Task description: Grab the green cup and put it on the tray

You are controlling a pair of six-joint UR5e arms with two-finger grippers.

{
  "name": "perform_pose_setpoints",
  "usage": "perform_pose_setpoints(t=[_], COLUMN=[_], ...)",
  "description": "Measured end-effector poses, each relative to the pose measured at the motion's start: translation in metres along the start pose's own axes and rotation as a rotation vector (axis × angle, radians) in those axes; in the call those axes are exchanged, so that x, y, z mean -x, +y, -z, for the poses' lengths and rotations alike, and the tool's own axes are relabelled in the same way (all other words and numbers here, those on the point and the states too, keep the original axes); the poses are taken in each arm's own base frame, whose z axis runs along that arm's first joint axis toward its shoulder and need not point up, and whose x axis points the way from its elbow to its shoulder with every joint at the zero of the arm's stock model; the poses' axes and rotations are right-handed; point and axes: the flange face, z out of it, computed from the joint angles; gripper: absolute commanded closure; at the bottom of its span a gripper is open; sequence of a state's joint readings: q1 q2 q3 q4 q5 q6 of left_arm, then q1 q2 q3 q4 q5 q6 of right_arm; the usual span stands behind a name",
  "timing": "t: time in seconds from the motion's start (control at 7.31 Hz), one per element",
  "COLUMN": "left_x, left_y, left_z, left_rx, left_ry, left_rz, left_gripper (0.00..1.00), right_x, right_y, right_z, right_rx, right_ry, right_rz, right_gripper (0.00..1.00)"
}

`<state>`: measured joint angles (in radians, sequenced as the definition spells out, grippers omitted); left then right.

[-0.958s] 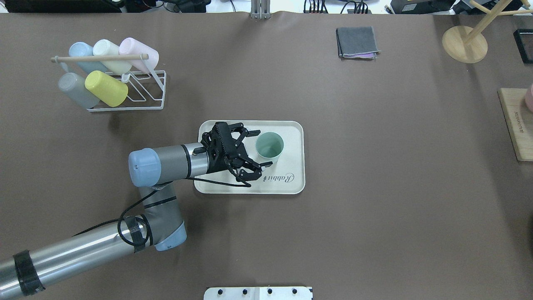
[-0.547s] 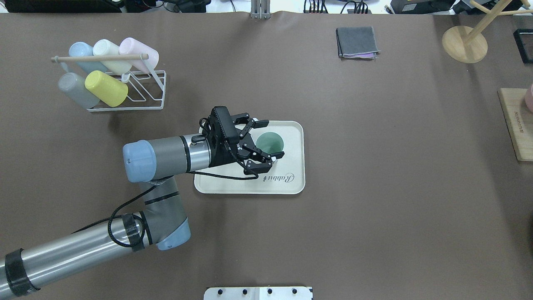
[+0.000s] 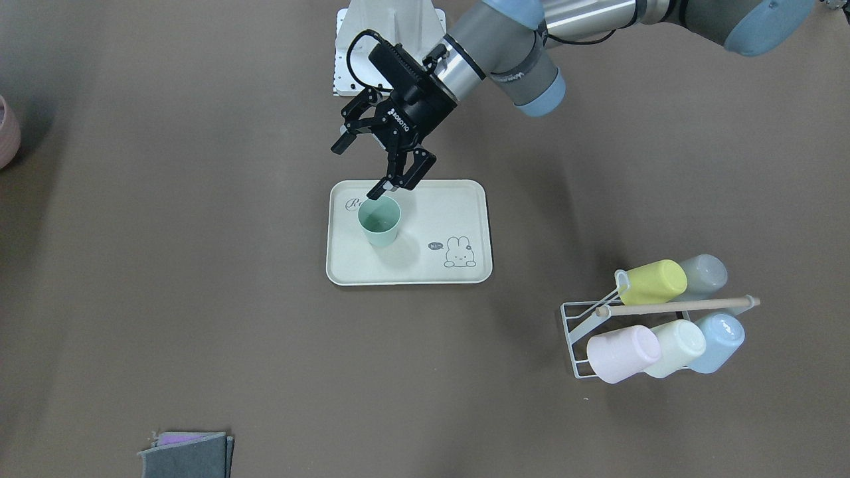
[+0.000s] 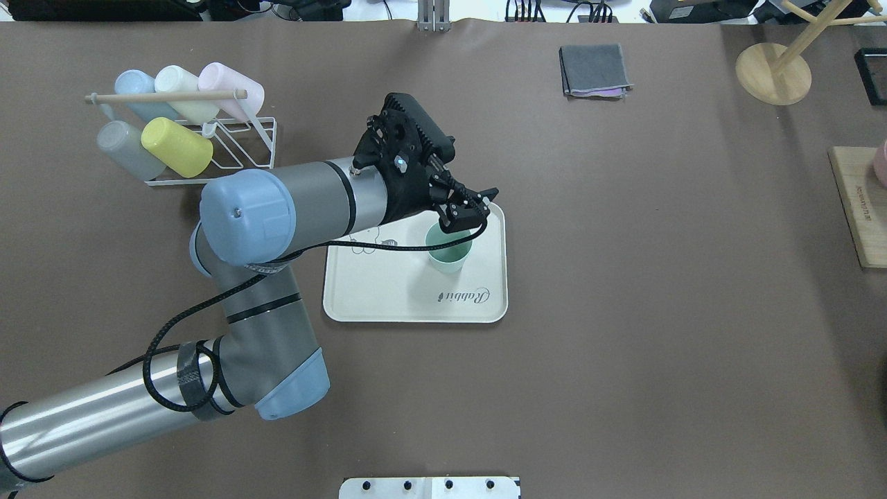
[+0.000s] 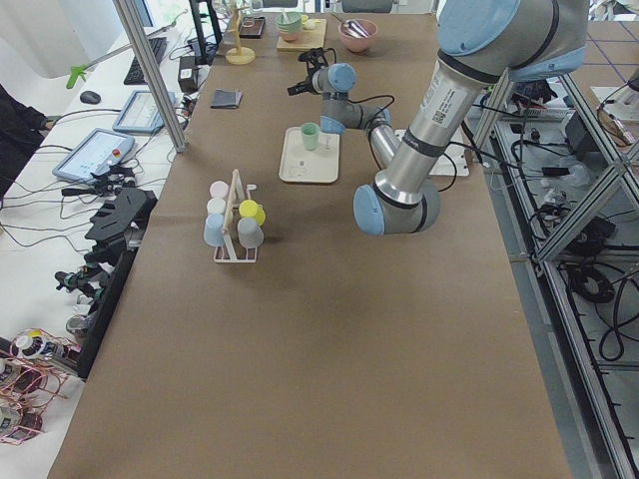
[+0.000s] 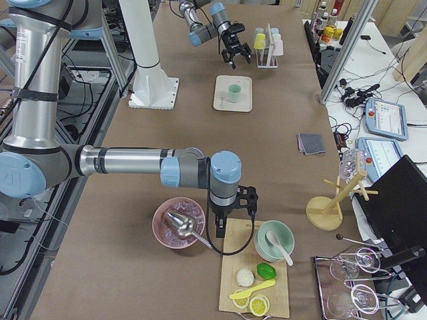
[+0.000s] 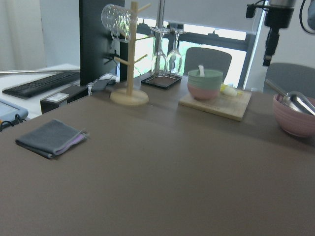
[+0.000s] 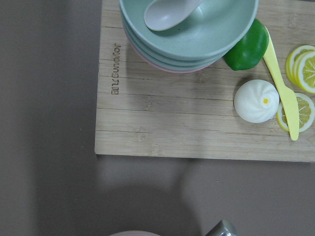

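The green cup stands upright and empty on the cream tray, near its right end; it also shows in the front view on the tray. My left gripper is open and empty, raised above the tray's far edge and clear of the cup; in the front view the left gripper hangs over the tray's rim. My right gripper shows only in the exterior right view, over a wooden board, and it is open.
A white wire rack with several pastel cups stands at the far left. A folded grey cloth and a wooden stand are at the far right. The wooden board holds stacked bowls, a bun and lemon slices.
My left gripper has lifted away from beside the green cup and moved up and toward the tray's far edge. The cup stays standing on the tray.
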<state>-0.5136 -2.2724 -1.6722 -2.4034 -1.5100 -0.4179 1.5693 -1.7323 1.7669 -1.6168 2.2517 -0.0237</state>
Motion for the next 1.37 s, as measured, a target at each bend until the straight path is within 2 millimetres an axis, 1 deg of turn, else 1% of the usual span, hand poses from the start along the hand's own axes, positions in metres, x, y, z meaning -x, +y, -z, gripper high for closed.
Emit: perform_pose_setpoints(t=[0.14, 0.27, 0.41, 0.55, 0.68, 0.82, 0.96, 1.09, 1.23, 1.37], left_x=[0.018, 0.055, 0.107, 0.165, 0.221, 0.278, 0.323, 0.357, 0.382, 0.406], left_y=[-0.012, -0.021, -0.031, -0.041, -0.041, -0.034, -0.016, 0.017, 0.053, 0.08], left_z=[0.003, 0.007, 0.018, 0.035, 0.054, 0.079, 0.103, 0.125, 0.145, 0.168], left_rx=[0.033, 0.063, 0.094, 0.151, 0.25, 0.367, 0.461, 0.537, 0.599, 0.65], left_ry=[-0.108, -0.252, -0.404, -0.519, -0.581, -0.61, -0.62, -0.633, -0.643, -0.632], left_rz=[-0.002, -0.011, -0.02, -0.015, 0.03, 0.152, 0.296, 0.395, 0.465, 0.545], left_gripper=[0.02, 0.02, 0.02, 0.02, 0.02, 0.02, 0.02, 0.02, 0.02, 0.02], right_x=[0.0, -0.001, -0.001, -0.001, -0.001, -0.001, 0.0, 0.0, 0.0, 0.001], right_y=[0.0, 0.0, 0.0, 0.0, 0.0, 0.0, 0.0, 0.0, -0.001, -0.001], right_z=[0.0, 0.0, 0.0, 0.0, -0.001, -0.001, 0.0, 0.0, 0.0, 0.0], right_rx=[0.0, 0.001, 0.001, 0.001, 0.001, 0.001, 0.001, 0.0, 0.0, -0.001], right_ry=[0.002, 0.003, 0.004, 0.005, 0.005, 0.003, -0.001, -0.003, -0.004, -0.004], right_rz=[0.0, -0.001, -0.001, -0.001, -0.002, -0.003, -0.005, -0.008, -0.009, -0.009], right_gripper=[0.0, 0.0, 0.0, 0.0, 0.0, 0.0, 0.0, 0.0, 0.0, 0.0])
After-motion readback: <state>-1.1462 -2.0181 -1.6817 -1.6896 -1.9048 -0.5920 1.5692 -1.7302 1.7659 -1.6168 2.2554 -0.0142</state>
